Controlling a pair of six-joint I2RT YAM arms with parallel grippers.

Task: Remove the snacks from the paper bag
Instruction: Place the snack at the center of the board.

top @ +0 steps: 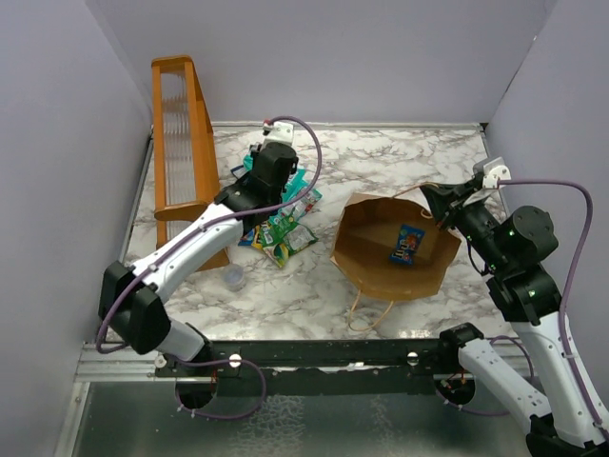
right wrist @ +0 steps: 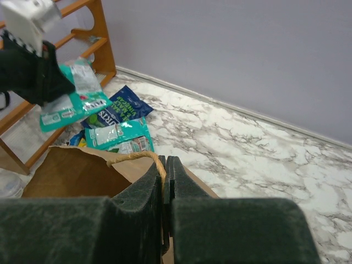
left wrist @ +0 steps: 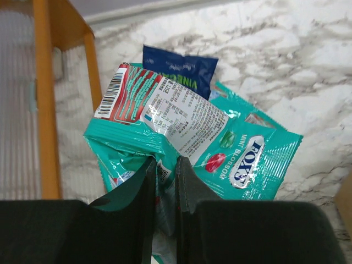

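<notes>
My left gripper (top: 274, 176) is shut on a teal snack packet (left wrist: 165, 110) with a barcode and label, holding it above a pile of snacks (top: 282, 231) on the marble top. In the left wrist view the pile shows a teal Fox's packet (left wrist: 247, 159) and a dark blue packet (left wrist: 179, 69). The brown paper bag (top: 381, 271) lies open at centre right with one blue packet (top: 407, 244) inside. My right gripper (top: 440, 209) is shut on the bag's cord handle (right wrist: 144, 157) at the bag's far right rim.
An orange wooden rack (top: 181, 143) stands at the far left beside the pile. A small clear plastic cup (top: 233, 278) sits in front of the pile. The bag's other cord handle (top: 369, 319) lies toward the near edge. Grey walls enclose the table.
</notes>
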